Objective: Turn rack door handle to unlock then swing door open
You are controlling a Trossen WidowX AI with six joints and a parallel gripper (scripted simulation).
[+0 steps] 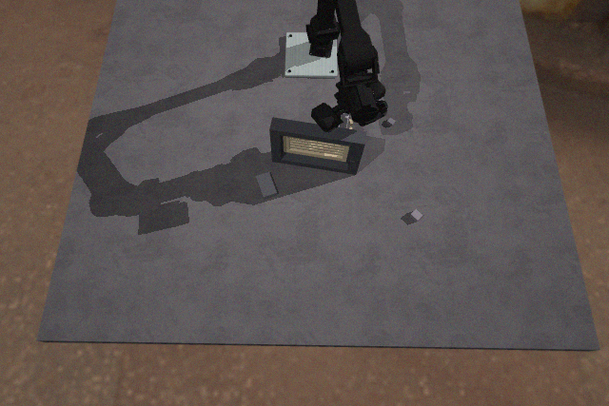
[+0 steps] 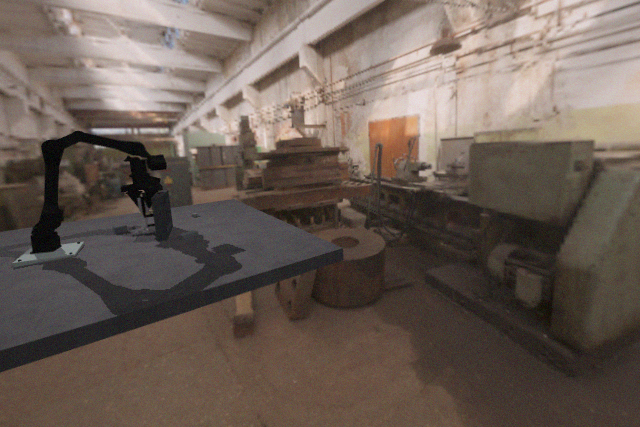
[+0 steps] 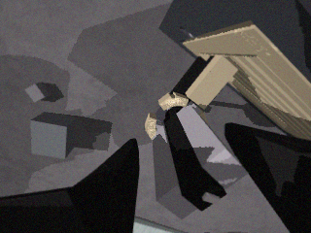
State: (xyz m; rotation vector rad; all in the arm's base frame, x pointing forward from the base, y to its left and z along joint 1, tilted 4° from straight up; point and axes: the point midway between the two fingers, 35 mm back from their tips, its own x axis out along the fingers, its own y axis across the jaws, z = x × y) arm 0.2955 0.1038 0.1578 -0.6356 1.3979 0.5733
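Observation:
The dark rack frame (image 1: 281,132) (image 2: 162,215) stands upright in the middle of the grey table (image 1: 196,268). A tan slatted door panel (image 1: 314,147) (image 3: 262,73) shows inside it. In the wrist view the panel runs slanted at the upper right, and I cannot tell how far it stands from the frame. The grey bar handle (image 3: 185,155) sticks out from a tan collar (image 3: 172,101) on the door. My gripper (image 3: 181,137) (image 1: 346,121) (image 2: 147,205) is behind the frame. It is open, with one dark finger on each side of the handle and a gap to each.
A grey cube (image 3: 48,138) (image 1: 388,122) and a smaller cube (image 3: 36,92) lie on the table near the gripper. Another small cube (image 1: 412,216) and a flat grey block (image 1: 265,183) lie in front of the frame. The arm's white base plate (image 1: 304,60) is behind.

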